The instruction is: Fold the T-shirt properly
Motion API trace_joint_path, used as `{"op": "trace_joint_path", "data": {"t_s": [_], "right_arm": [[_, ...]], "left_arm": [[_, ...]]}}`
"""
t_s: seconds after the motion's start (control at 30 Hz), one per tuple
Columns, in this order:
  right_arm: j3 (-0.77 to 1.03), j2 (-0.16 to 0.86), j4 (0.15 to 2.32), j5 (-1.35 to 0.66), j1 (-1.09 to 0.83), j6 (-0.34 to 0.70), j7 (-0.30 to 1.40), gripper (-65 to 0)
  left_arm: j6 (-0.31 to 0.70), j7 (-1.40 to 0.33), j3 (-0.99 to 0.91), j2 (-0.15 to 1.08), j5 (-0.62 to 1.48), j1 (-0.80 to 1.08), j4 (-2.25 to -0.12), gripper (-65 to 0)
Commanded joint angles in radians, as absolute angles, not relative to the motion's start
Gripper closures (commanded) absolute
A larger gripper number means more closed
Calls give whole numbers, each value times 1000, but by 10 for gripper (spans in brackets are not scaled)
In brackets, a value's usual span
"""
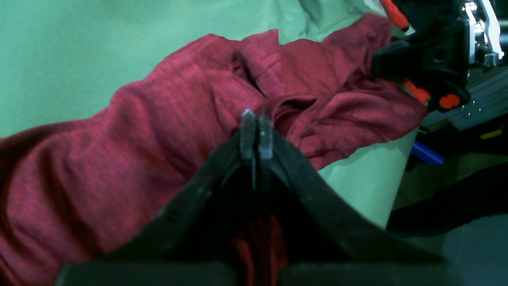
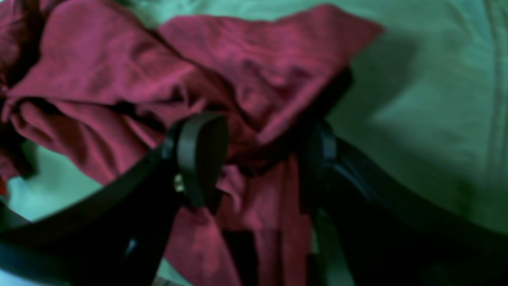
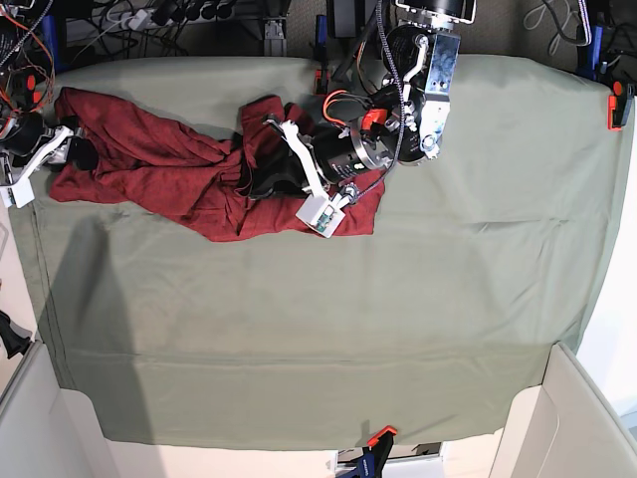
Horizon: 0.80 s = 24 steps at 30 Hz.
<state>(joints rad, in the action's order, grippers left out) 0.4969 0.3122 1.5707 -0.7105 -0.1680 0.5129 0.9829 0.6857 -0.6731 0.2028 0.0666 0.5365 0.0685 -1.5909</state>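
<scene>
The brick-red T-shirt (image 3: pixel 149 164) lies crumpled in a long strip across the far left of the sage-green table cloth (image 3: pixel 398 299). My left gripper (image 1: pixel 256 133) is shut, its tips pinched together in the bunched folds near the shirt's middle, with red cloth (image 1: pixel 139 139) running between its fingers. From the base view this gripper (image 3: pixel 261 171) sits on the bunch. My right gripper (image 2: pixel 260 155) stands open at the shirt's left end (image 3: pixel 75 151). Its two black fingers (image 2: pixel 202 151) straddle a ridge of red fabric (image 2: pixel 238 59).
A black clamp with orange parts (image 1: pixel 436 79) holds the cloth at the table's far edge beside the shirt. More clamps grip the near edge (image 3: pixel 380 435) and right edge (image 3: pixel 617 100). White box walls (image 3: pixel 577 418) rise at the near right corner.
</scene>
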Motion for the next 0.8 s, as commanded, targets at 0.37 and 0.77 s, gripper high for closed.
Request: {"op": "trace_joint_path", "data": {"t_s": [0.37,0.77], "right_arm": [[416,312,1584,-719,-161,531,989,-330],[386,301,1584,-693,-161,532,987,-326]], "left_arm": [[698,-656,204,70,562,53,-1611,0],[698,-676,202,69,625,52,-1613,0]]}}
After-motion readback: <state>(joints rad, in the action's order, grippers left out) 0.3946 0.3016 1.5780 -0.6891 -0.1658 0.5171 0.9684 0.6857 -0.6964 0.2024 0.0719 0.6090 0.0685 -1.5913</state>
